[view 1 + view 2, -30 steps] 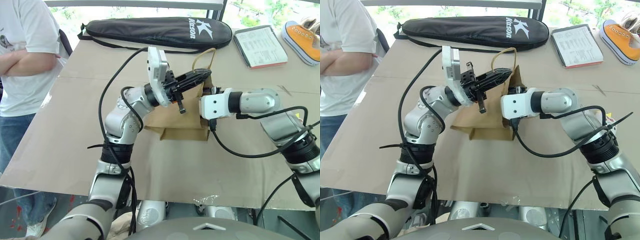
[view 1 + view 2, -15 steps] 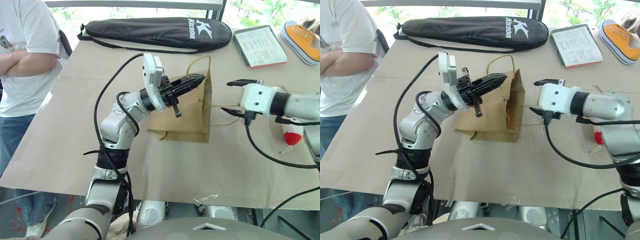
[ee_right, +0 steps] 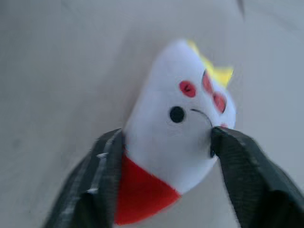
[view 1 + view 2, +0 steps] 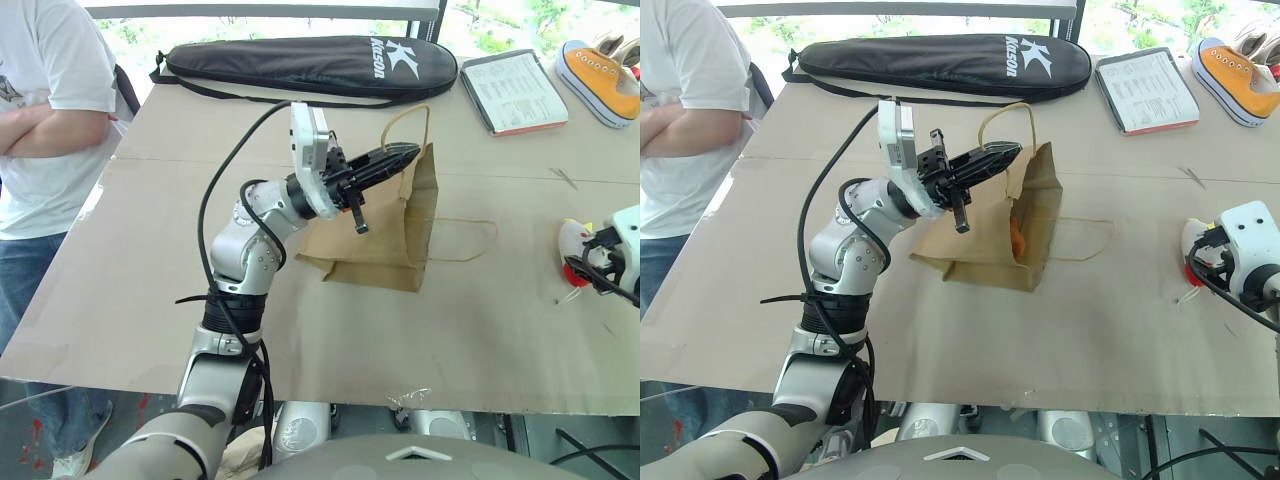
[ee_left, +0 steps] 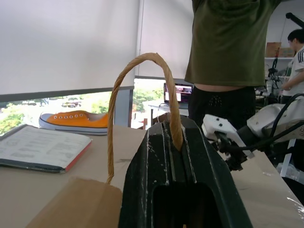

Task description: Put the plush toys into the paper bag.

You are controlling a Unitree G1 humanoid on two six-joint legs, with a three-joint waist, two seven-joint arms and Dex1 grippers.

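- Standing at the table's (image 4: 130, 300) left edge with arms folded: a person (image 4: 45, 110).
- Pinching 1 twisted handle (image 5: 142, 85) of the paper bag (image 4: 385, 235) between pressed-together fingers (image 5: 156, 175) of the left gripper (image 4: 395, 158), holding the bag's mouth up mid-table.
- Showing inside the bag's mouth: something orange-brown (image 4: 1017, 238), too hidden to identify.
- Straddling the white plush toy (image 3: 178, 128) at the table's right with the right gripper (image 3: 166, 152), fingers (image 3: 102, 180) partly spread and flanking its 2 sides, touching or nearly so.
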